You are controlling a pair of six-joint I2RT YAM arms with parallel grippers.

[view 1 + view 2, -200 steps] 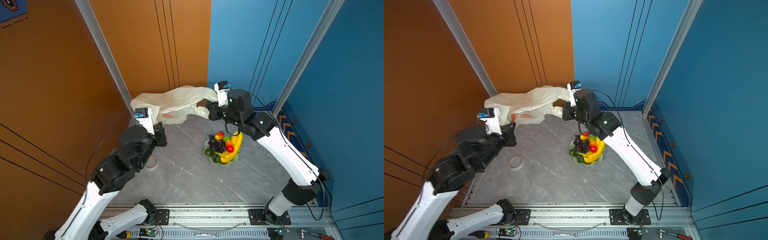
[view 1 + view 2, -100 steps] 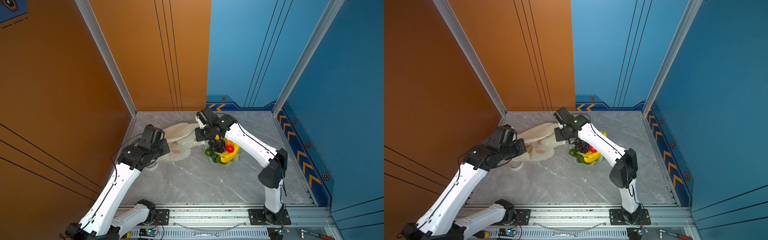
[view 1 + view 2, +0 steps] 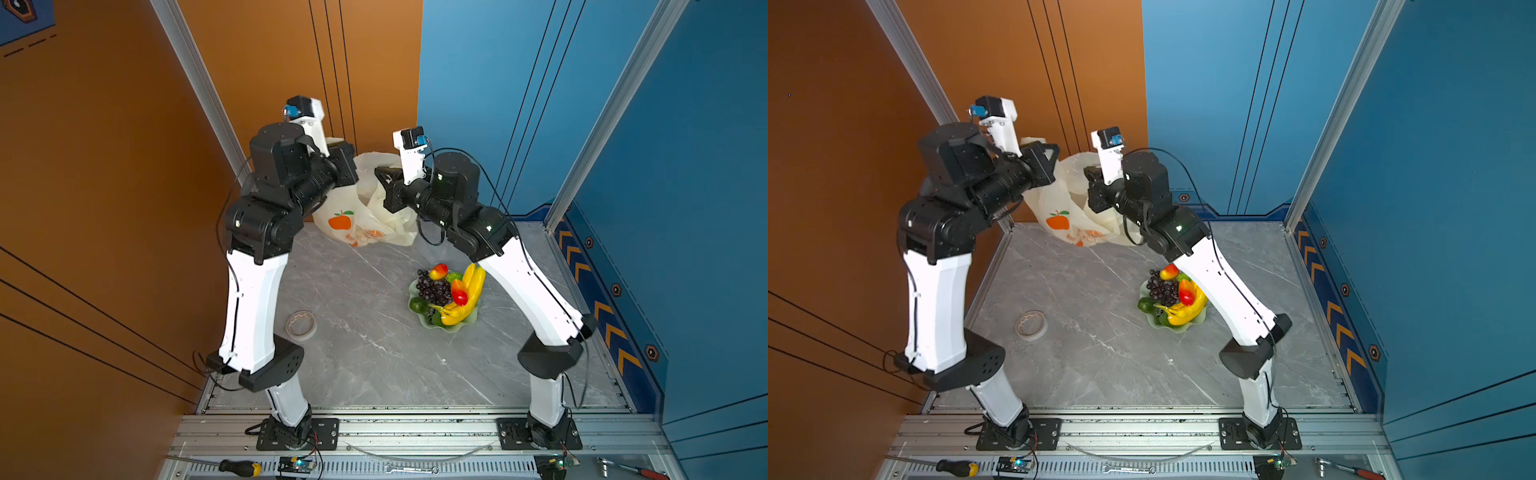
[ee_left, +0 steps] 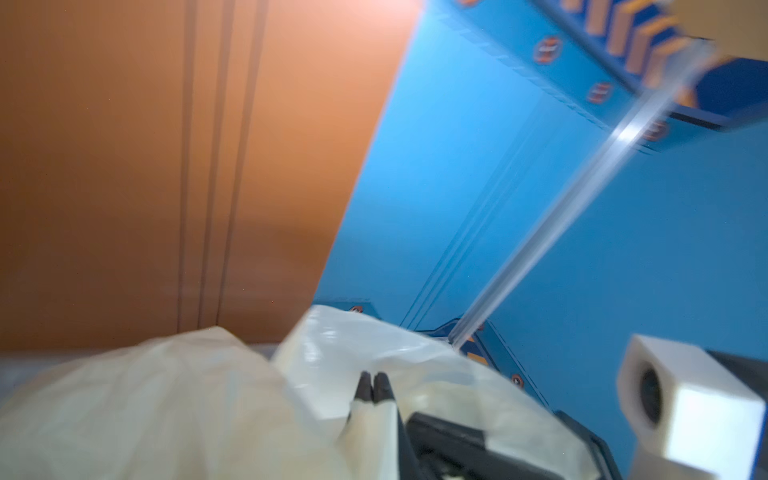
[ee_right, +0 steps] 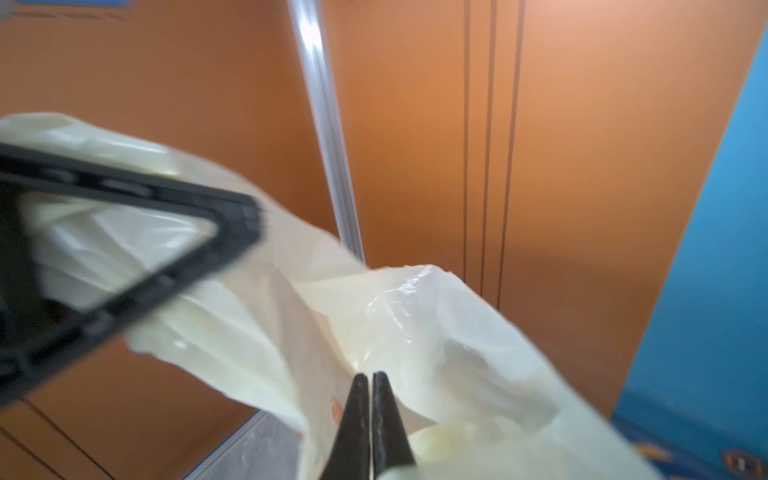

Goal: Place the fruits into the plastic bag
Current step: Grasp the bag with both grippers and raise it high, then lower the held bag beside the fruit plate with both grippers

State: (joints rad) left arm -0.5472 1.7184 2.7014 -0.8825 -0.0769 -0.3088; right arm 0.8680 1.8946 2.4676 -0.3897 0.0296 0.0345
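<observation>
The plastic bag, cream-white with an orange print, hangs at the back of the table between my two grippers. My left gripper is shut on one upper edge of it. On the opposite edge my right gripper is shut too. The bag's bottom hangs above the table. The fruits lie heaped in a pale green dish: a banana bunch, dark grapes, red-yellow pieces and round green ones.
A roll of tape lies on the grey marbled table at the left. Orange and blue walls close in the back and sides. A screwdriver lies on the front rail. The right arm's forearm passes over the dish's right side.
Half a second ago both arms were low with the bag lying on the table. Both have since risen and drawn closer, lifting the bag so that it hangs between them.
</observation>
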